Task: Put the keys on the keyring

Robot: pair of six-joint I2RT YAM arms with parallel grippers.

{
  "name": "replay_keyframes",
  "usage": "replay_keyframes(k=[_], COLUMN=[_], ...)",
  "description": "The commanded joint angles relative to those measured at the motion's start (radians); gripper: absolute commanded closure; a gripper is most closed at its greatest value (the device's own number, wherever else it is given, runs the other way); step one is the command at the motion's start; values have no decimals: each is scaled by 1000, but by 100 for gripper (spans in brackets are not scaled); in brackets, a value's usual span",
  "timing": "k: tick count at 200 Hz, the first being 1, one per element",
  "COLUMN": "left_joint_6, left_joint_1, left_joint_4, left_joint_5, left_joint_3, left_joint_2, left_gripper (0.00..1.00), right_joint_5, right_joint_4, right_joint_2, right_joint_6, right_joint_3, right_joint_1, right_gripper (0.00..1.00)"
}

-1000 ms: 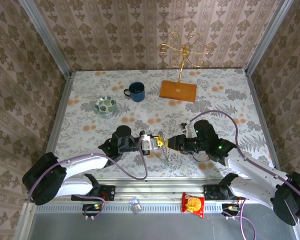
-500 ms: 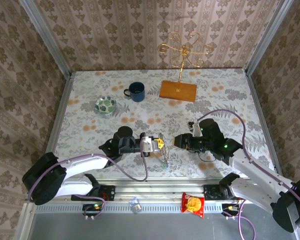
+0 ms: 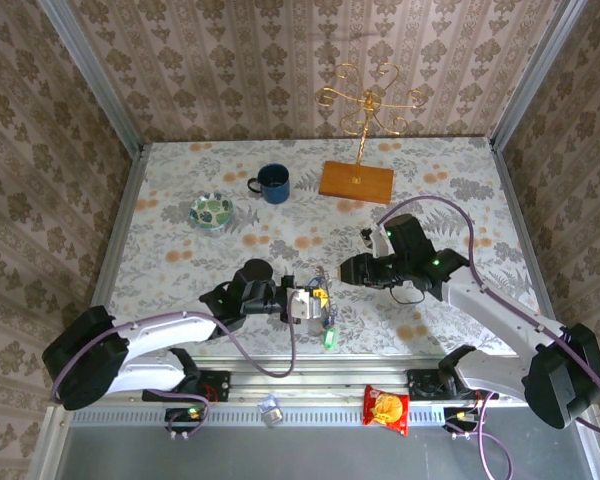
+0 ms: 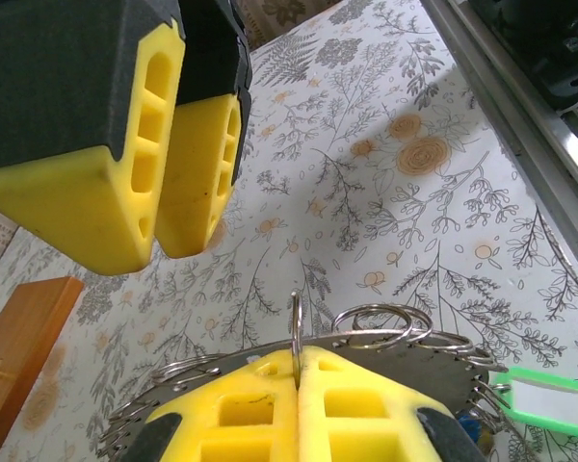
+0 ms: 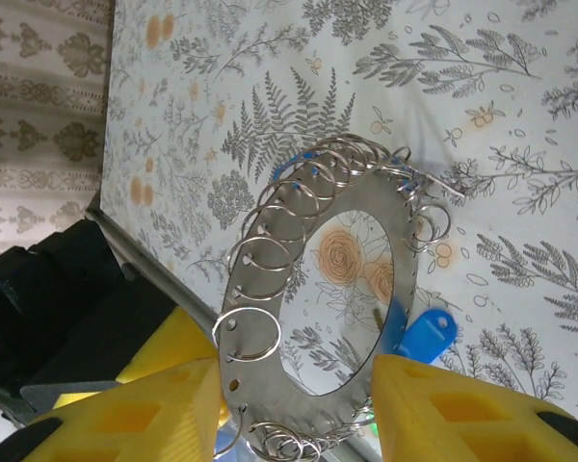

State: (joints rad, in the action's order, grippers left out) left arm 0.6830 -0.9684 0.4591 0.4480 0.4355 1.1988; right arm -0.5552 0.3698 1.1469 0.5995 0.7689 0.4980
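The keyring [image 5: 260, 289] is a flat silvery hoop with several small split rings around its rim. My left gripper [image 3: 317, 298] is shut on one of those split rings [image 4: 296, 322], so the hoop hangs upright above the table. A key with a green tag [image 3: 329, 340] dangles from the hoop, as does a key with a blue tag [image 5: 426, 337]. My right gripper [image 3: 343, 270] stands open just right of the hoop, facing it without touching. Its yellow fingers [image 4: 116, 183] hang above the hoop in the left wrist view.
A blue mug [image 3: 274, 183] and a green-patterned dish [image 3: 211, 211] stand at the back left. A wooden base [image 3: 356, 181] with a gold wire stand [image 3: 368, 100] is at the back centre. The table's metal front rail [image 4: 520, 106] runs close by.
My right gripper has moved slightly toward the back of the table. The left gripper has sunk slightly toward the near edge with the keyring still in it.
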Motion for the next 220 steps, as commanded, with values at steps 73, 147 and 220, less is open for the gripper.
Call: replay_keyframes(k=[73, 147, 220], left_joint_6=[47, 44, 44], left_joint_1=[-8, -9, -12], left_joint_4=[-14, -9, -2], left_joint_5=[-16, -19, -28], left_joint_3=[-4, -4, -5], left_joint_2=[-31, -28, -24], left_gripper=[100, 100, 100], right_joint_5=[-248, -308, -301], right_joint_4=[-271, -330, -310], right_joint_2=[150, 201, 178], right_joint_6=[70, 89, 83], right_joint_3=[-33, -55, -65], right_joint_1=[9, 19, 19], right_gripper=[47, 48, 59])
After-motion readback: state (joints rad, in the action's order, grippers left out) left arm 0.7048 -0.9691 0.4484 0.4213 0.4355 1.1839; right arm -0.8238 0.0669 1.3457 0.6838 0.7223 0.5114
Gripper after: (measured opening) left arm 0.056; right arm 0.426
